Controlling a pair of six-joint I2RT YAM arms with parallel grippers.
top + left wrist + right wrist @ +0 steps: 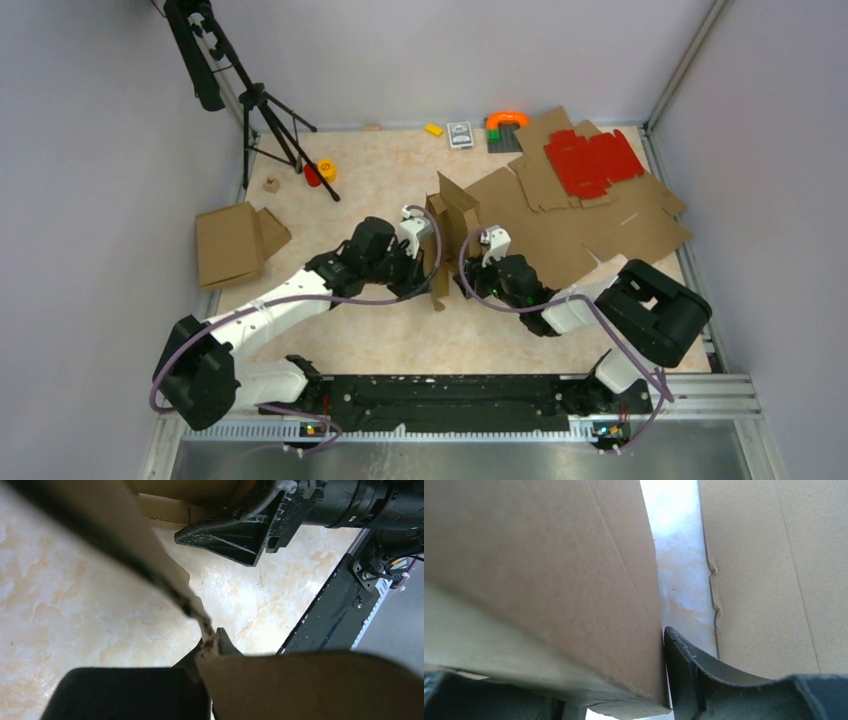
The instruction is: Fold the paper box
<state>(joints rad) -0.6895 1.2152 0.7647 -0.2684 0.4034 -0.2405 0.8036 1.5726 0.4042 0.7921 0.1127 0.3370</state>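
The paper box (452, 215) is brown cardboard, partly folded and standing upright in the middle of the table between my two arms. My left gripper (428, 255) is shut on its left wall. In the left wrist view a cardboard edge (165, 580) runs down into the closed fingertips (226, 644). My right gripper (472, 258) is half open at the box's right side. In the right wrist view a thick folded panel (549, 580) lies pressed against the dark right finger (684, 675). The other finger is partly hidden under the panel. The right gripper also shows in the left wrist view (235, 535).
Flat brown cardboard sheets (600, 230) lie at the back right with a red die-cut sheet (592, 160) on top. A folded cardboard box (232, 242) sits at the left. A tripod (265, 110) and small toys (322, 172) stand at the back left.
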